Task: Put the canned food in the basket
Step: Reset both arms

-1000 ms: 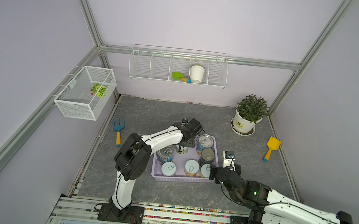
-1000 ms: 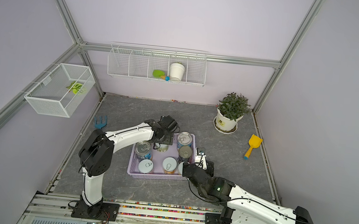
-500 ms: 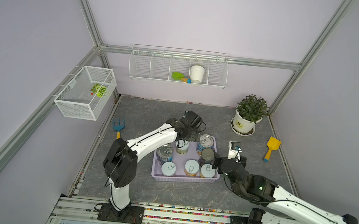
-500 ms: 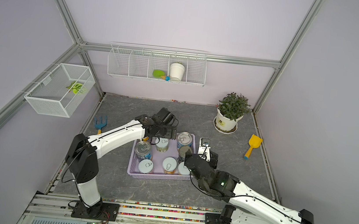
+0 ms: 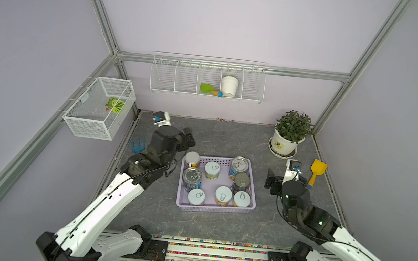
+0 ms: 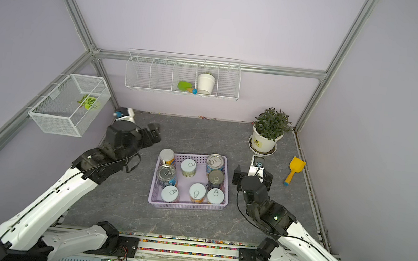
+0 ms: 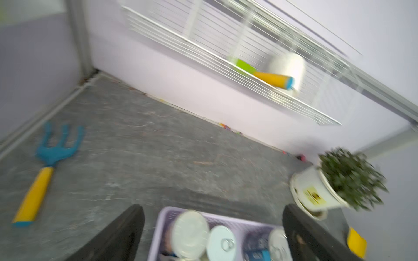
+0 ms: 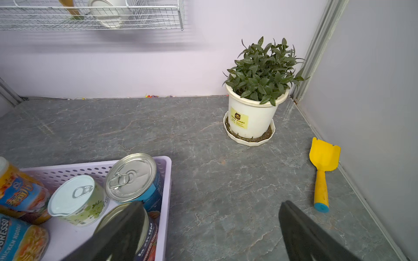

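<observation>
Left claw (image 5: 188,140): jaws wide apart, empty. A second ago it sat over the middle of the basket's far edge. It had since pulled back and hung over bare bench (image 5: 223,138), near the rake (image 5: 137,145).

Right claw (image 8: 211,203): jaws also apart, nothing between them. It had backed off the basket's near-right corner to the bench just right of it, between basket and shovel (image 5: 316,172).

Basket hadn't shifted and was still mid-bench. All eight cans (image 5: 223,195) were inside, lids up in both top views. The white-topped can (image 5: 192,158), no longer hidden under the left arm, sat hard in the far-left corner against the rim.

Left wrist view was motion-blurred.
</observation>
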Robot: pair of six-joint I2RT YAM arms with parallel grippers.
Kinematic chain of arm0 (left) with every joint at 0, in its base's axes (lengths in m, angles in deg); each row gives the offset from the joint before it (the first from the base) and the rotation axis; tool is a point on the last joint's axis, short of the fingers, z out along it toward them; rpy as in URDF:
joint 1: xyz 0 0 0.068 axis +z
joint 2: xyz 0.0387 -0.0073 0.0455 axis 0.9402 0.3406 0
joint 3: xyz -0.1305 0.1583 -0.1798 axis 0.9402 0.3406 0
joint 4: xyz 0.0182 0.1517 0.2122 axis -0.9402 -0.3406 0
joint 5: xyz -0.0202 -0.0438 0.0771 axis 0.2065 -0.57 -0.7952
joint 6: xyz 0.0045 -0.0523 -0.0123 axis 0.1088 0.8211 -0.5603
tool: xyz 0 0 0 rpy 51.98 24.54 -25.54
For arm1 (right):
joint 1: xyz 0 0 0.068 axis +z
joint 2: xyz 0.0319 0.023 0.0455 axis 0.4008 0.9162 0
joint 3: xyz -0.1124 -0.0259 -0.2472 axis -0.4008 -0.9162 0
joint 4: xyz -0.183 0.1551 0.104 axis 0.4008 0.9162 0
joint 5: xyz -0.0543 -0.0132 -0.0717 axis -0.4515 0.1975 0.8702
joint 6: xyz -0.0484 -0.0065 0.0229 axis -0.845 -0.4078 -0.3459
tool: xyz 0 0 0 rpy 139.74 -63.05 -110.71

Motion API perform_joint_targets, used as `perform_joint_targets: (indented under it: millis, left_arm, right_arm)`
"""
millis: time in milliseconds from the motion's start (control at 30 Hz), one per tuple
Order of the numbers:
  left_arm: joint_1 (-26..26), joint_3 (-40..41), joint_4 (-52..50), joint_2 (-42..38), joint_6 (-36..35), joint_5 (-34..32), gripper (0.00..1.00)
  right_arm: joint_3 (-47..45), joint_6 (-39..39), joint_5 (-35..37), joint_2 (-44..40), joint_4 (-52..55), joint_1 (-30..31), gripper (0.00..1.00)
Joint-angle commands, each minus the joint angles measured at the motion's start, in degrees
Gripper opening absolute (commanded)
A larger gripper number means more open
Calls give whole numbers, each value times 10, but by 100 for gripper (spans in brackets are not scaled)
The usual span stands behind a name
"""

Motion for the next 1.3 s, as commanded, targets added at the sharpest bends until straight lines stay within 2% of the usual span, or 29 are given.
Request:
perform_joint_targets:
  millis: [0, 33, 67, 100, 133, 233, 300, 333, 400, 433, 533, 567, 667, 733, 767, 800, 833, 900, 933, 967, 1000, 1033, 1067, 1100, 1133, 1200, 1233, 1267]
  left_arm:
    - [45, 102, 26, -48, -20, -78, 100]
    - [55, 138, 44, -68, -46, -120, 100]
    - [57, 162, 43, -84, -40, -175, 100]
    - [58, 183, 26, -101, 2, -230, 100]
    - [58, 208, 40, -122, 4, -252, 100]
    - [58, 304, 159, -189, -86, -235, 100]
    - [58, 357, 223, -224, -134, -221, 100]
    - [58, 382, 253, -237, -150, -229, 100]
    - [58, 417, 299, -244, -173, -237, 100]
    - [59, 433, 329, -238, -198, -229, 100]
    - [70, 455, 394, -178, -223, -222, 100]
    - [79, 465, 429, -140, -230, -210, 100]
    - [127, 524, 643, -2, -269, -119, 100]
    - [168, 533, 802, 106, -302, -118, 100]
    - [174, 517, 798, 126, -314, -92, 100]
    - [188, 494, 761, 135, -326, -25, 100]
    - [208, 475, 739, 146, -330, 53, 100]
    - [251, 456, 745, 178, -321, 141, 100]
    - [281, 484, 823, 214, -309, 188, 100]
    - [309, 507, 936, 272, -294, 205, 100]
    - [321, 521, 1021, 316, -290, 214, 99]
    - [323, 495, 892, 268, -279, 227, 99]
    - [323, 465, 812, 251, -274, 224, 99]
    - [316, 470, 876, 282, -296, 228, 99]
    - [313, 479, 911, 295, -297, 222, 99]
    - [313, 458, 827, 271, -291, 225, 99]
    - [313, 456, 825, 268, -290, 224, 99]
    - [313, 465, 858, 278, -296, 225, 99]
  right_arm:
    - [-105, -197, 56, 27, -241, -36, 95]
    - [-120, -218, 45, 32, -259, -56, 95]
    - [-128, -221, 38, 32, -255, -74, 95]
    - [-136, -209, 25, 32, -244, -98, 95]
    - [-152, -191, 11, 32, -244, -129, 95]
    - [-216, -97, -79, 31, -264, -241, 95]
    - [-273, -88, -133, 49, -361, -293, 93]
    - [-285, -94, -117, 58, -400, -304, 94]
    - [-259, -83, -115, 54, -335, -309, 96]
    - [-264, -101, -120, 67, -368, -315, 96]
    - [-248, -118, -115, 120, -401, -318, 97]
    - [-238, -120, -103, 143, -408, -319, 97]
    - [-213, -139, -64, 226, -472, -321, 98]
    - [-206, -164, -66, 284, -548, -323, 98]
    - [-202, -175, -71, 310, -583, -325, 98]
    - [-190, -181, -76, 339, -601, -329, 98]
    - [-160, -177, -65, 364, -573, -334, 98]
    - [-85, -158, -52, 397, -456, -337, 97]
    - [-64, -155, -65, 407, -418, -339, 95]
    - [-61, -155, -83, 411, -419, -339, 94]
    - [-81, -139, -121, 404, -463, -341, 94]
    - [-152, -168, -224, 419, -599, -357, 98]
    - [-195, -159, -216, 444, -709, -363, 98]
    - [-209, -148, -200, 478, -781, -373, 98]
    - [-192, -157, -219, 488, -777, -378, 98]
    - [-131, -123, -264, 435, -554, -396, 98]
    - [-146, -123, -299, 451, -612, -415, 98]
    - [-155, -131, -299, 465, -651, -414, 98]
